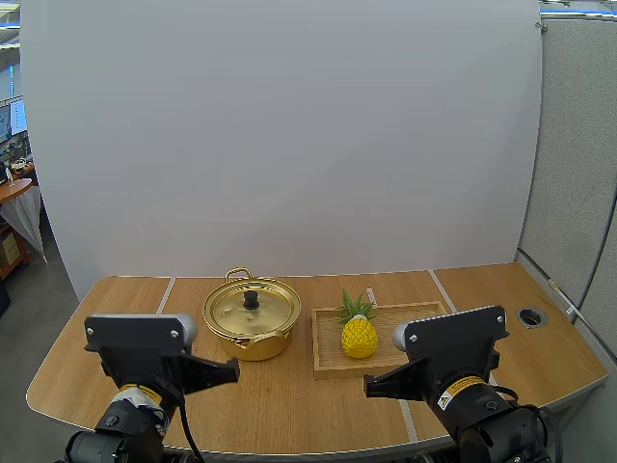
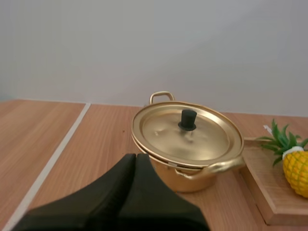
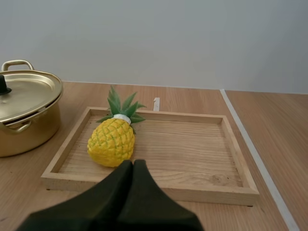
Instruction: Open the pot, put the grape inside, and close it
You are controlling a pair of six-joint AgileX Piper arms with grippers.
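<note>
The golden pot (image 1: 253,340) stands upright on the bench (image 1: 289,405). Its lid (image 1: 268,311) sits closed on the rim, with a black knob (image 1: 252,300) at the centre. Just beside the pot, a yellow pineapple (image 1: 360,336) lies in the wooden tray (image 1: 328,349), at the end nearer the pot, its green crown pointing away.

Premises: an office floor with a robot test station set up in it.

Evidence:
- The counter (image 1: 289,405) is wood laminate of office-desk type, with a cable grommet (image 1: 531,315) set into its right end.
- A grey partition panel (image 1: 578,154) stands at the right.
- A plain white backdrop board (image 1: 289,135) screens the rear of the counter.
- Past the board's left edge are a desk (image 1: 12,188) with items on it and ceiling strip lights (image 1: 8,21).
- The left arm (image 1: 145,352) and right arm (image 1: 453,352), both robotic, stand at the near side.
- The kitchenware, a gold pot (image 1: 252,313) beside a wooden tray (image 1: 328,352), sits on office furniture.
</note>
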